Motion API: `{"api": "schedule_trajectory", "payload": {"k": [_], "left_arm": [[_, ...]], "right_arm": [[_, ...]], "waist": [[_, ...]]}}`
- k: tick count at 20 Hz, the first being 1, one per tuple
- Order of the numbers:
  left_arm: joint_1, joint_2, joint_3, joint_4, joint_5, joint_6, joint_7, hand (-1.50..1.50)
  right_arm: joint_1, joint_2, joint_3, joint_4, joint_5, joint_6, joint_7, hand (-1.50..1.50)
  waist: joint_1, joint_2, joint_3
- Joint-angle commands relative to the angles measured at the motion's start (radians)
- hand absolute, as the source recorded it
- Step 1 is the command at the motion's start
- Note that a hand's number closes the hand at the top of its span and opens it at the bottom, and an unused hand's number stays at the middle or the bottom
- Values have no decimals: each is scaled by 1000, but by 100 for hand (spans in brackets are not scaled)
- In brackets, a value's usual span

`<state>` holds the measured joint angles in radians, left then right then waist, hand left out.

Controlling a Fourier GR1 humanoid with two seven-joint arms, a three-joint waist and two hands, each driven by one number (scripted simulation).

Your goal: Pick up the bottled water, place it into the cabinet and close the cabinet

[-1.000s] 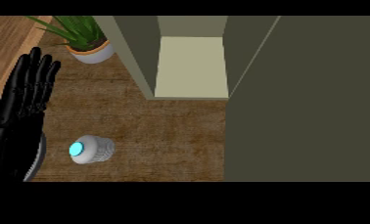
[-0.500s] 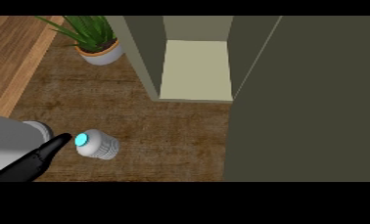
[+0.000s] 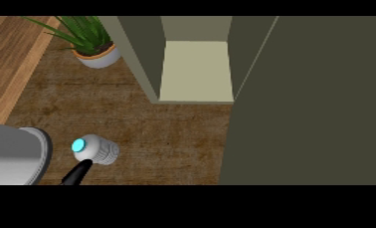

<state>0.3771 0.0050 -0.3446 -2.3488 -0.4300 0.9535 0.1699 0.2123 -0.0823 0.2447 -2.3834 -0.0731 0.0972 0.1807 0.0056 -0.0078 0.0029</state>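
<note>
Bottle point(image 3: 95, 149) sits at the lower left of the frame, on the dark brown counter point(image 3: 169, 127), seen nearly from above: a white body with a bright cyan cap facing up. It stands upright, which suits a grasp round its side.

One black finger of the left hand point(image 3: 77, 173) shows just below the bottle, its tip touching or all but touching the white wall at the bottom. Behind it the grey forearm point(image 3: 22, 155) fills the lower left corner. Only that single finger is visible, so I cannot tell whether the hand is spread or curled; nothing shows it wrapped round the bottle. The right hand is nowhere in the frame.

Cabinet point(image 3: 197, 70) stands at the upper middle, open, its pale shelf floor bare and facing the counter. Its door point(image 3: 308, 102) is swung out and takes up the whole right side of the frame as a dark olive slab, leaving the opening free for the bottle to pass in from the lower left.

Potted plant point(image 3: 94, 43) stands at the upper left, well apart from the bottle and just beside the cabinet's left wall; it lies off the straight path to the shelf.

By my judgement the pick-up is only being approached: the bottle rests on the counter, not lifted, and placing and shutting the door are both yet to come.
</note>
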Motion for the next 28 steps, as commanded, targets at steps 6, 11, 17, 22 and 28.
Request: {"api": "schedule_trajectory", "payload": {"k": [6, 11, 17, 22, 28], "left_arm": [[192, -5, -381, -73, -300, 233, 0, -150], [305, -5, -535, -79, -353, 289, -75, -150], [331, -5, -527, -70, -381, 306, -51, -150], [373, -5, -562, -55, -386, 308, -62, -150], [315, -5, -417, -45, -326, 246, 3, -150]], "right_arm": [[35, 29, 154, -141, 113, -52, 103, -150], [35, 42, 201, -150, 145, -90, 120, -150], [69, 21, 281, -211, 184, -118, 143, -150], [8, 19, 303, -201, 229, -159, 175, -150], [-11, 5, 291, -201, 228, -201, 186, -150]], "waist": [[-2, 4, 0], [5, 2, 0], [-17, 7, 0], [-13, 7, -2], [-15, 9, -3]]}}
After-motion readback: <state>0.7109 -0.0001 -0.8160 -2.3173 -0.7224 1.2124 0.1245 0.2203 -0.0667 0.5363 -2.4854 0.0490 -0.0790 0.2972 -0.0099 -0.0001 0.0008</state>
